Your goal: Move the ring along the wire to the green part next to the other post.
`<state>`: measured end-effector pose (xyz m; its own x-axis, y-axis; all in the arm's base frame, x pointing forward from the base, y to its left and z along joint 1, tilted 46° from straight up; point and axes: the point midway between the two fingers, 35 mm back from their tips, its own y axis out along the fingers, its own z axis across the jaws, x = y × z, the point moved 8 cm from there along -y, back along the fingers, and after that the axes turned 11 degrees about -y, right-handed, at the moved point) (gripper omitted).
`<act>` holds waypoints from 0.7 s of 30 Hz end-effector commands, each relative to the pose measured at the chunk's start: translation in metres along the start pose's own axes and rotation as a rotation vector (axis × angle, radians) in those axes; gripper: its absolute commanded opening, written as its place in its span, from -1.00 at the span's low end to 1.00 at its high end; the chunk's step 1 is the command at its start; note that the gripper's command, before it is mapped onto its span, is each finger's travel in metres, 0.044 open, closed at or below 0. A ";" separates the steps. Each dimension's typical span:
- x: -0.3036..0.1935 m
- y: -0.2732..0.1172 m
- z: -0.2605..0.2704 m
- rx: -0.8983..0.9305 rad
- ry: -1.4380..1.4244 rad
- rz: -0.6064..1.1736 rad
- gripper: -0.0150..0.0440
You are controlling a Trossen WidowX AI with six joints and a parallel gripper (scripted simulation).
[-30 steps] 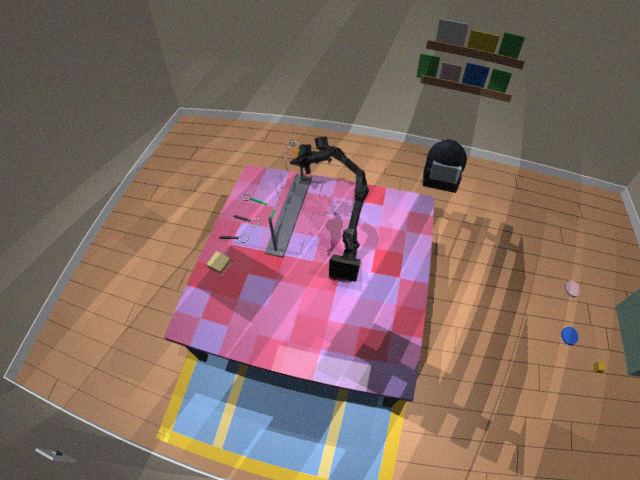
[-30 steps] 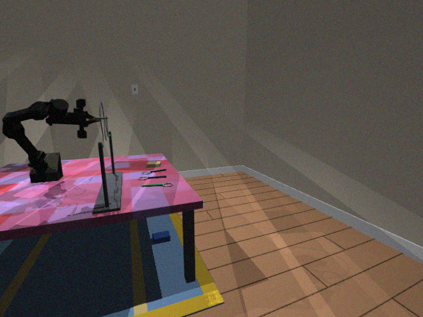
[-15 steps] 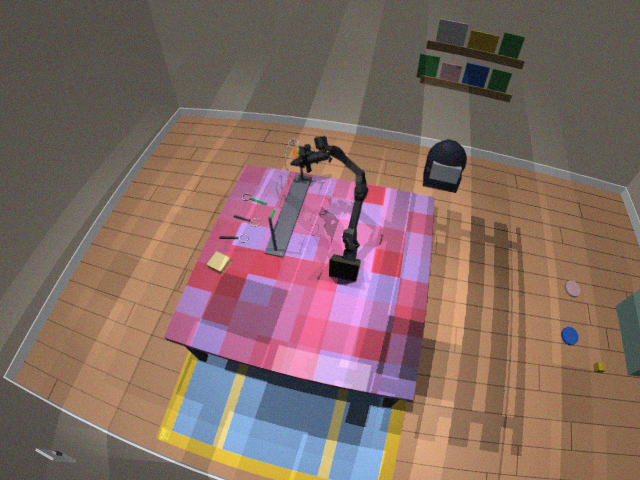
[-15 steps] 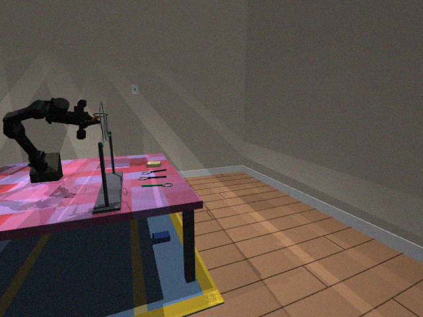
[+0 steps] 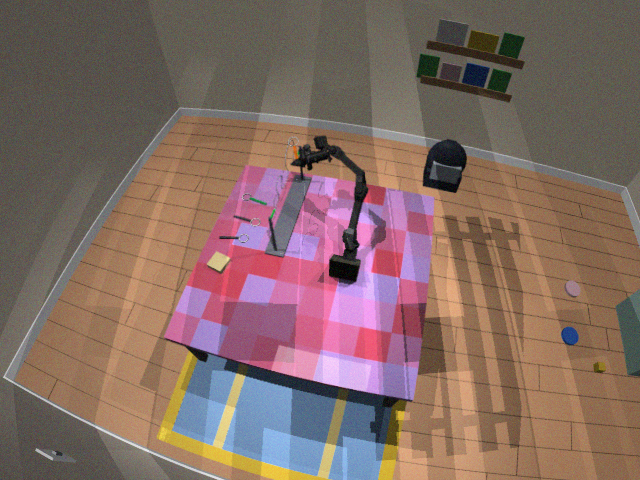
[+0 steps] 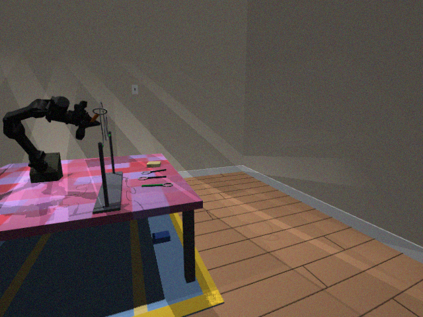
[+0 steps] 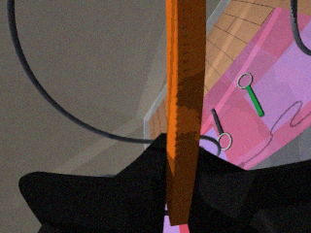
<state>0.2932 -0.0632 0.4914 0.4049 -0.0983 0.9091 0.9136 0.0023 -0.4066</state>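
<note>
My gripper (image 5: 298, 159) (image 6: 93, 121) (image 7: 169, 139) is shut on the orange handle (image 5: 295, 151) (image 6: 94, 117) (image 7: 186, 97). The ring (image 6: 106, 111) is high above the top of one post (image 5: 301, 172) (image 6: 103, 177). The thin wire seems to pass through it; contact cannot be told. The fingertips look close to the wire. The green part (image 5: 272, 212) (image 6: 109, 135) by the other post (image 5: 273, 237) (image 6: 112, 153) carries no ring. In the wrist view the handle runs out at the top edge. A dark curve behind it may be wire or ring.
The posts stand on a grey base (image 5: 289, 217) (image 6: 112, 184). Beside it on the table lie a green-handled ring (image 5: 256, 200) (image 6: 153, 185) (image 7: 255, 101), two black-handled rings and a pale yellow block (image 5: 218, 262) (image 6: 153, 164). The arm reaches over from the base's other side.
</note>
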 end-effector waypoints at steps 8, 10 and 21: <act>-0.001 0.001 0.001 -0.060 -0.120 0.003 -1.00; -0.001 0.001 0.001 -0.072 -0.143 0.004 -1.00; -0.002 0.001 0.001 -0.140 -0.267 0.005 -1.00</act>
<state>0.2934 -0.0635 0.4892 0.4219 0.1367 0.8963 0.9048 -0.1264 -0.4066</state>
